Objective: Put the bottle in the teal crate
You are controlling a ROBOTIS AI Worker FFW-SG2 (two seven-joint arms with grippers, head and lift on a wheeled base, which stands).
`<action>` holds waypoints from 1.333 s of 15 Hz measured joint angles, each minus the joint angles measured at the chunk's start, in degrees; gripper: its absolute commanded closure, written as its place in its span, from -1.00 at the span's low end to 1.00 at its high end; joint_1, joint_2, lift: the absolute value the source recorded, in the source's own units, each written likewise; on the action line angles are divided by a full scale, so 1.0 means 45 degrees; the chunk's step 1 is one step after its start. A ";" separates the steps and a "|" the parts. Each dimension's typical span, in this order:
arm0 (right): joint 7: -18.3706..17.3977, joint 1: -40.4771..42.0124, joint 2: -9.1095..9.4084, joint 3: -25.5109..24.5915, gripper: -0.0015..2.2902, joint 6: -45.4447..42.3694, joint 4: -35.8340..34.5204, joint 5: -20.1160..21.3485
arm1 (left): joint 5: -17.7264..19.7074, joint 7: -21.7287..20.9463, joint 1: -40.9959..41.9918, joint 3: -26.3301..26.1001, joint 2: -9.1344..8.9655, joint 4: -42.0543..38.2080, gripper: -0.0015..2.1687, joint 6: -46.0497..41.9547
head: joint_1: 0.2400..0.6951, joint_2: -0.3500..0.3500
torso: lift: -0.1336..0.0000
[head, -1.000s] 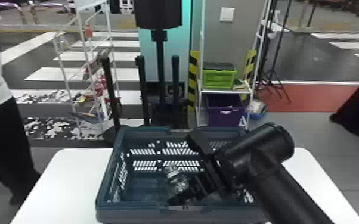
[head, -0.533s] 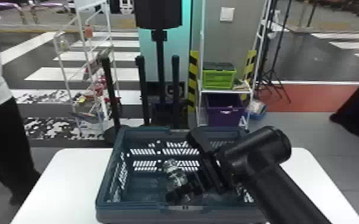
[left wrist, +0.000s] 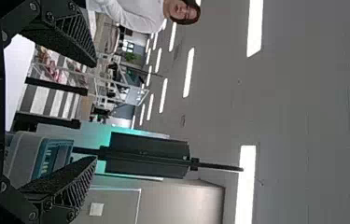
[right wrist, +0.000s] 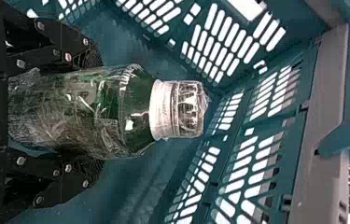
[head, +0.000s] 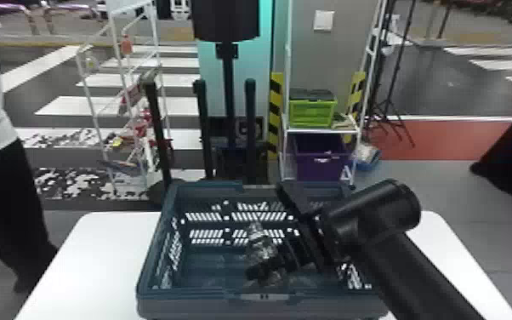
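Bottle (right wrist: 74, 112) and right gripper (right wrist: 99, 112) are both inside the teal crate (head: 187, 304), from where I stand, with the two black fingers closed in on either side of the bottle's body and, as far as I can judge, holding it. The bottle's long axis runs with the fingers: its body lies between them, reaching back toward the palm, and the capped neck (right wrist: 177, 109) sticks out past their tips, pointing away from the wrist toward the crate's perforated wall. From the head view it leans, cap end toward the far side, and I can't tell whether its base meets the crate floor. The right arm (head: 412, 272) is plainly the nearer one; the left gripper (left wrist: 95, 111) waits apart, fingers spread, nothing between them. To my mind, what remains is lowering until the bottle is supported, then opening the fingers sideways off it; letting go while it leans could tip it over. Pale print shows on the bottle's shoulder and neck band, but I'll read out none of it.
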 measured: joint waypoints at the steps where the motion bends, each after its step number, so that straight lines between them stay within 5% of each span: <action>1: 0.0001 -0.0115 0.0000 0.0000 0.66 -0.0107 0.0309 0.0026 | 0.0019 -0.0009 -0.0019 0.0004 0.0002 0.0017 -0.82 0.0010 | 0.14 0.00 | 1.00; 3: -0.0005 -0.0327 0.0000 0.0003 0.58 -0.0317 0.0866 0.0078 | 0.0053 -0.0014 -0.0039 0.0019 0.0004 0.0026 -0.82 0.0039 | 0.14 0.00 | 1.00; 4: -0.0056 -0.0386 0.0000 0.0004 0.39 -0.0470 0.1036 0.0089 | 0.0067 -0.0014 -0.0050 0.0023 0.0004 0.0025 -0.82 0.0054 | 0.14 0.00 | 1.00; 5: -0.0103 -0.0415 0.0000 0.0002 -0.04 -0.0656 0.1168 0.0091 | 0.0082 -0.0014 -0.0063 0.0026 0.0004 0.0025 -0.82 0.0076 | 0.14 0.00 | 1.00; 6: -0.0128 -0.0436 0.0000 -0.0010 -0.82 -0.0854 0.1263 0.0065 | 0.0096 -0.0014 -0.0076 0.0026 0.0004 0.0026 -0.82 0.0094 | 0.14 0.00 | 1.00; 7: -0.0137 -0.0447 0.0000 -0.0060 -1.00 -0.1029 0.1342 0.0021 | 0.0110 -0.0014 -0.0087 0.0027 0.0004 0.0029 -0.82 0.0116 | 0.14 0.00 | 1.00; 14: -0.0451 -0.0322 0.0000 -0.0576 -0.94 -0.1093 0.1039 -0.0146 | 0.0198 -0.0035 -0.0152 0.0036 0.0004 0.0028 -0.82 0.0170 | 0.14 0.00 | 1.00; 20: -0.0718 0.0659 0.0000 -0.1372 -0.93 0.1620 -0.3130 -0.0269 | 0.0233 -0.0052 -0.0141 0.0198 0.0004 -0.0004 -0.82 0.0207 | 0.14 0.00 | 1.00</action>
